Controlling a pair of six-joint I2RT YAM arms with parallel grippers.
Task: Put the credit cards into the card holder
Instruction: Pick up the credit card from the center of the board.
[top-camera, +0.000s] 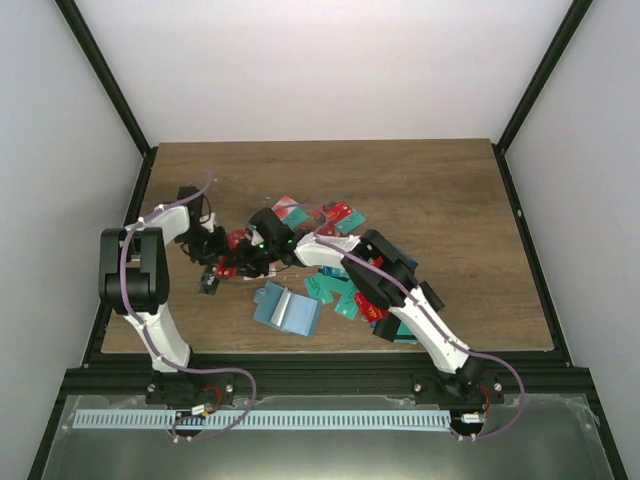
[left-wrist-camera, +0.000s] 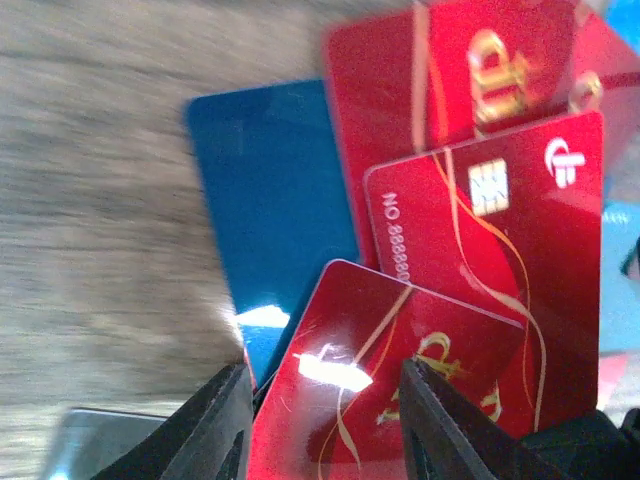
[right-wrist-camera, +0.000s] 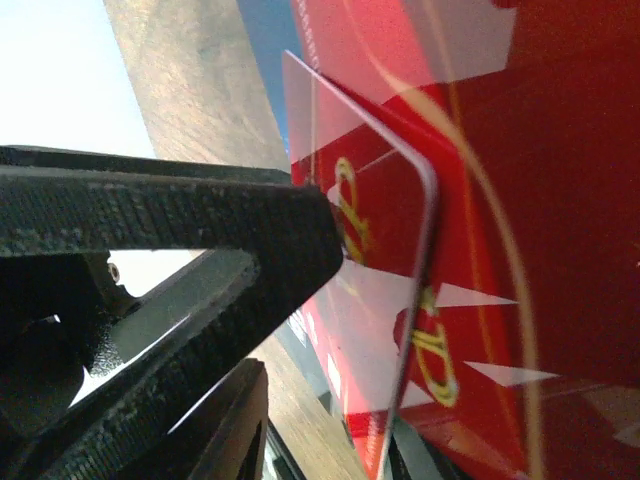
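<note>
Red card (left-wrist-camera: 400, 330) edge sits between L gripper (left-wrist-camera: 322, 400) jaws; table (left-wrist-camera: 90, 200) beside.

Brown wood-grain on the bench (top-camera: 430, 200), matt and streaky. Glossy, smooth plastic for the red cards (left-wrist-camera: 500, 260), with shiny gold swirls in print and a metallic chip (left-wrist-camera: 487, 188) set in one; bright glare across the nearest. Same slick gloss on the blue card (left-wrist-camera: 270, 200). Black plastic on the left claw (left-wrist-camera: 325, 430), matt, slightly grainy. Finely ribbed black faces on the fingers (right-wrist-camera: 180, 230) of the right claw (right-wrist-camera: 300, 310). Teal-blue card holder (top-camera: 287, 308) dull in finish, material hard to tell. Smooth white shells on the arms (top-camera: 440, 340), faintly shiny.
</note>
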